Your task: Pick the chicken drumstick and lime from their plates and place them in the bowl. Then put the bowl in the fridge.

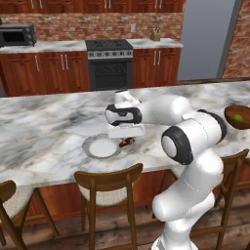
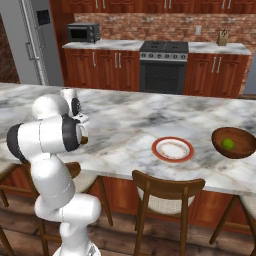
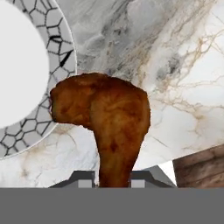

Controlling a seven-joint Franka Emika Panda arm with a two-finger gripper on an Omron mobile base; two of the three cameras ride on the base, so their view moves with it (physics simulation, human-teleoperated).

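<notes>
Claw point(image 3: 113, 183) clamped on thin bone end of chicken drumstick point(image 3: 107, 127); plump end pointing away from hand cam, overlapping edge of grey patterned-rim plate point(image 3: 57, 65); in left base view drumstick point(image 1: 127, 142) is held in the air above plate's point(image 1: 93, 149) right edge, under the hand; lime point(image 2: 228, 144) lies in dark wooden bowl point(image 2: 240, 150) at far right; orange-red rim plate point(image 2: 172, 149) near bowl, apart from it; grey fridge point(image 2: 22, 40) back left
</notes>
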